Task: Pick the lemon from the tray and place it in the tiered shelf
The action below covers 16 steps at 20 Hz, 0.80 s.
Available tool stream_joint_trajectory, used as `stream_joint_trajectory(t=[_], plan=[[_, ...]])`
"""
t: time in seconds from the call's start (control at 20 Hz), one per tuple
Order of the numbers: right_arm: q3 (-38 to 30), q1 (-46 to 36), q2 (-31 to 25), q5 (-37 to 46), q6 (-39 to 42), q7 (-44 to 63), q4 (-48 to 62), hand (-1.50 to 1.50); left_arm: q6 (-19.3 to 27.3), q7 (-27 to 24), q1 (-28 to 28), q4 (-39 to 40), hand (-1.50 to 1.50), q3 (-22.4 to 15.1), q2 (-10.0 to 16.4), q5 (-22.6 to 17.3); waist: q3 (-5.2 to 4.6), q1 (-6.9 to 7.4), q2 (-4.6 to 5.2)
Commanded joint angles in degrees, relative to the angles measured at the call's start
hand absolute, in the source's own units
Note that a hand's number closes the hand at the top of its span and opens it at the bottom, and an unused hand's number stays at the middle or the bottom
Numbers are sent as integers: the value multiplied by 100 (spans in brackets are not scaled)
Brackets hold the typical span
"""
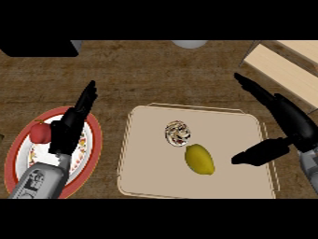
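A yellow lemon (199,159) lies on the beige tray (233,182), just below a small brown-and-white patterned item (178,132). My right hand (295,123) hovers over the tray's right edge, open, with fingers stretched up and away and its thumb pointing left toward the lemon, a short gap apart. The tiered shelf (288,70) of light wood stands at the upper right. My left hand (72,121) rests open over the red-rimmed plate at the left, fingers pointing up.
A red-rimmed plate (13,158) at the left carries a red apple (40,132). A black box (37,47) sits at the top left and a pale round object (189,44) at the top middle. Brown counter surrounds the tray.
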State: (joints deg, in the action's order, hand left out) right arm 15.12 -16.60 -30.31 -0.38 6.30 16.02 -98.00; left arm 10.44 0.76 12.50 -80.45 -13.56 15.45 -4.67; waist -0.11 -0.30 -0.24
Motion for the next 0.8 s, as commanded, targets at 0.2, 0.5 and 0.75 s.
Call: stream_joint_trajectory(t=[0.2, 0.5, 0.75], plan=[[917, -533, -787, 486, 1277, 1734, -871, -150, -99, 65, -37, -133, 0, 15, 5, 21, 0, 38, -3], [1203, -685, -324, 800, 1593, 3156, -1658, -150, -2, 63, -274, -308, 0, -21, -166, 276, 8, 36, 13], [1160, -700, 304, 877, 1843, 3887, -2040, -150, -281, -436, -190, 266, 0, 209, -279, 358, 8, 20, 23]])
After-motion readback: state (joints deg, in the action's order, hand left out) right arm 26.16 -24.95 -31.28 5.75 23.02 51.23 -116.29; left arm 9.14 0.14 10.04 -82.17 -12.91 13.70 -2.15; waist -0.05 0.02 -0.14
